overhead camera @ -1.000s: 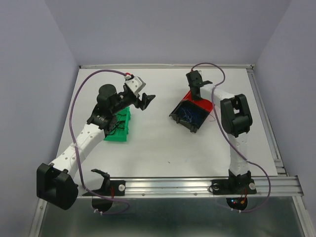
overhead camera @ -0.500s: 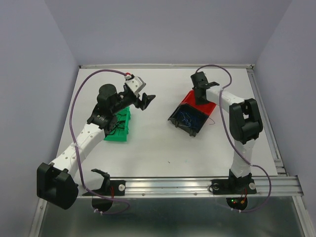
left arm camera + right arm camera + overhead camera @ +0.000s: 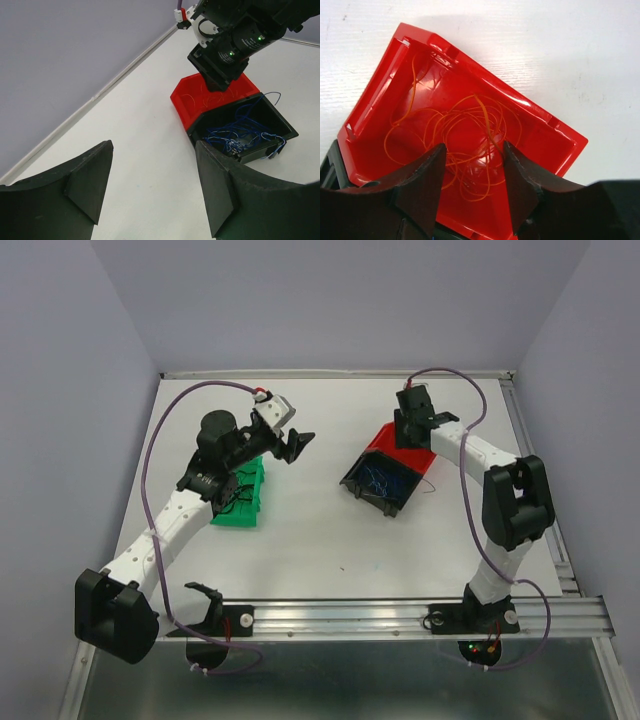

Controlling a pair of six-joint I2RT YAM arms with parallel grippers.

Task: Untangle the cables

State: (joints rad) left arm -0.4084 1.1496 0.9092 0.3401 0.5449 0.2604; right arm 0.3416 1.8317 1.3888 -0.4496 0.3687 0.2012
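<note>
The cables lie sorted by colour. Thin red wires (image 3: 465,125) curl in the red bin (image 3: 380,90), blue wires (image 3: 240,132) fill the black bin (image 3: 285,131) next to it, and black wires (image 3: 232,498) lie in the green bin (image 3: 235,518). My right gripper (image 3: 474,160) hangs just over the red bin (image 3: 405,440), open, with the red coil below its jaws; one strand runs up close to the right fingertip (image 3: 512,160). My left gripper (image 3: 152,170) is open and empty, held above the table between the green bin and the black bin (image 3: 365,495).
The red and black bins touch, at the back right of the white table (image 3: 320,540). The green bin sits under my left arm. A raised rail (image 3: 535,470) edges the table's right side, and grey walls enclose the back and sides.
My right gripper has opened over the red bin, leaving the red wires in it, and its arm has swung to the right. The left arm has not moved.
</note>
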